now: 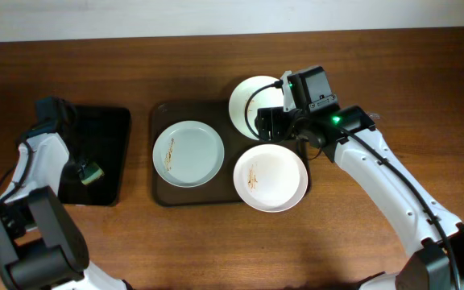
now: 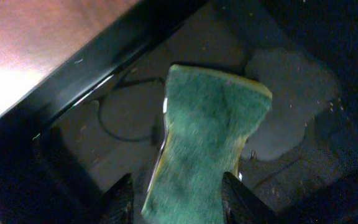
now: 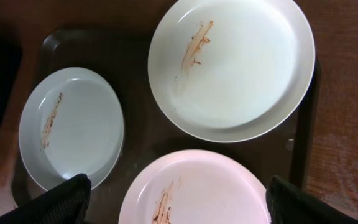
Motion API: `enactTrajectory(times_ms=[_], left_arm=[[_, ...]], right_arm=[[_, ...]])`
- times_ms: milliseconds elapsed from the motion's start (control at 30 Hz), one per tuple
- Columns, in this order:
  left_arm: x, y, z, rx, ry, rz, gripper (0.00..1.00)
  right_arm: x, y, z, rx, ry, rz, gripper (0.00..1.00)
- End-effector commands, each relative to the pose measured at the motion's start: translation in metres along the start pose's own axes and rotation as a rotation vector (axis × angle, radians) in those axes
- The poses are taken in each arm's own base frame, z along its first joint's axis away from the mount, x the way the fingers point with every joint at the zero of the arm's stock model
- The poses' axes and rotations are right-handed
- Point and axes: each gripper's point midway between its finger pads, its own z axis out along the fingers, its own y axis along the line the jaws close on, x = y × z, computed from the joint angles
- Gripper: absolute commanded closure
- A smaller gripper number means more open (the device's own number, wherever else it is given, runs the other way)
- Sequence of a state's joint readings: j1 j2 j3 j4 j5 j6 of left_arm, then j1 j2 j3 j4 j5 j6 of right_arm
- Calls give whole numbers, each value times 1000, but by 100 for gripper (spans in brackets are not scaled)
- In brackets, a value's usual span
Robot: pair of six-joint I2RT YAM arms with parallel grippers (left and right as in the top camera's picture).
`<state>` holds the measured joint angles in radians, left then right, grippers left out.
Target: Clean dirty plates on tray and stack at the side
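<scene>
The brown tray [image 1: 158, 192] holds three plates, each with an orange-brown smear: a bluish one at the left [image 1: 188, 153], a white one at the back right [image 1: 248, 98] and a white one at the front right [image 1: 272, 179]. My right gripper [image 1: 269, 122] hangs wide open and empty above the two right plates. In the right wrist view its fingers [image 3: 178, 184] straddle the front plate [image 3: 210, 193], with the back plate [image 3: 241, 74], the bluish plate [image 3: 73, 130] and the tray [image 3: 135, 43] beyond. My left gripper [image 1: 84, 169] is closing on a green sponge [image 1: 92, 172].
A smaller black tray [image 1: 107, 129] lies to the left of the brown tray. The sponge [image 2: 210, 124] lies in it, and its floor [image 2: 291, 81] shows a wet patch. Bare wooden table lies to the right of the brown tray [image 3: 347, 124].
</scene>
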<state>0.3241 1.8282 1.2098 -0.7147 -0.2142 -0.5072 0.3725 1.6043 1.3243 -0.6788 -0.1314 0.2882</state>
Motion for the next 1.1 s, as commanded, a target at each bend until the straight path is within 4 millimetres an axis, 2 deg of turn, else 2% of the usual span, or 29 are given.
enactTrajectory(times_ms=[0,100,167,267,367,467,567,667,733,767,833,900,1000,1067], left_arm=[[11,5,24,-37,45,69,58],[12,2,37,-39,51,107,62],[9,0,40,-33,40,110,70],[7,-1,41,-29,32,108,99],[6,-1,36,-30,39,110,99],[-6,-12,8,32,45,156,99],[-16,-31,-29,149,30,209,99],[-25,-47,-64,237,-17,247,99],[-25,-61,-101,317,-84,330,99],[-25,-64,-108,329,-98,348,99],[-20,-73,-125,367,-134,417,99],[-10,-88,-141,395,-168,510,99],[10,-112,-148,427,-169,619,99],[26,-129,-155,452,-175,705,99]], right_arm=[[-5,3,0,5,-13,-3,10],[-5,3,0,5,-12,-3,10],[-5,2,0,11,-14,-3,10],[-6,-1,0,29,-20,-3,10],[-10,0,0,24,-35,9,10],[-21,7,0,-7,-77,78,13],[-28,26,7,-71,-106,74,17],[-26,48,25,-138,-91,61,19],[-16,72,47,-210,-50,58,23],[-13,75,53,-213,-41,54,25],[-4,80,67,-213,-15,44,28],[5,81,86,-207,14,52,37],[17,78,113,-197,54,72,40],[25,78,123,-207,80,76,41]])
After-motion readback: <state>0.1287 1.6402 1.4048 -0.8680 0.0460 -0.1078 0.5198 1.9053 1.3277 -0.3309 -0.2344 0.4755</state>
